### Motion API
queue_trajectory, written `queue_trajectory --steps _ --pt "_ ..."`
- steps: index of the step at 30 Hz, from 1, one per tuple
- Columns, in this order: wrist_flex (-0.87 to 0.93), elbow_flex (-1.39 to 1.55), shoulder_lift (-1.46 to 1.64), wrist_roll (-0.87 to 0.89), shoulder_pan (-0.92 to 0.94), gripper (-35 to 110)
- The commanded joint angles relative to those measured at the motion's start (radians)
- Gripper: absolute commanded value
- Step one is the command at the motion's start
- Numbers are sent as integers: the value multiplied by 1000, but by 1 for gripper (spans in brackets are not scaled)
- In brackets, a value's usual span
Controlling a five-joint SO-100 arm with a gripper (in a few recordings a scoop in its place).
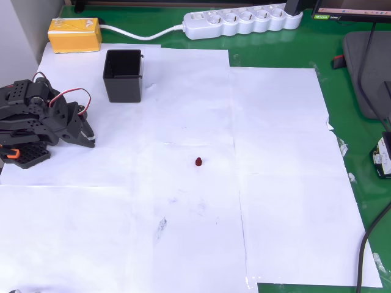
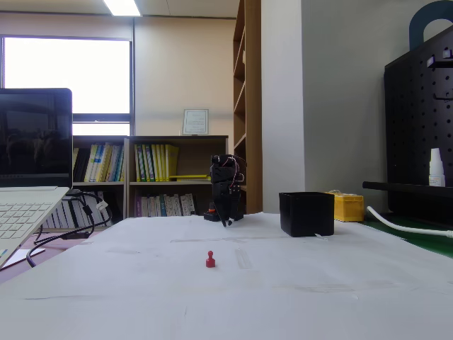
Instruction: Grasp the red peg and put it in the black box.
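The red peg [image 1: 198, 162] [image 2: 210, 259] stands upright on the white paper near the middle of the table. The black box [image 1: 123, 75] [image 2: 306, 213] sits open-topped at the upper left of the overhead view, on the right in the fixed view. The black arm is folded at the left edge of the overhead view, its gripper [image 1: 89, 138] [image 2: 225, 221] low over the paper, well left of the peg and below the box. The fingers look closed together with nothing between them.
A yellow box [image 1: 74, 34] [image 2: 348, 207] lies beyond the black box. A white power strip [image 1: 241, 21] and cable run along the far edge. A laptop [image 2: 28, 177] and cables sit at one table end. White paper sheets [image 1: 183, 213] cover the green mat.
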Motion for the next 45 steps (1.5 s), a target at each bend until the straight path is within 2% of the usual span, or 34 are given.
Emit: queue_trajectory --steps 1,45 --pt "78 -101 -100 -2 6 0" --pt "75 -101 -101 6 -14 0"
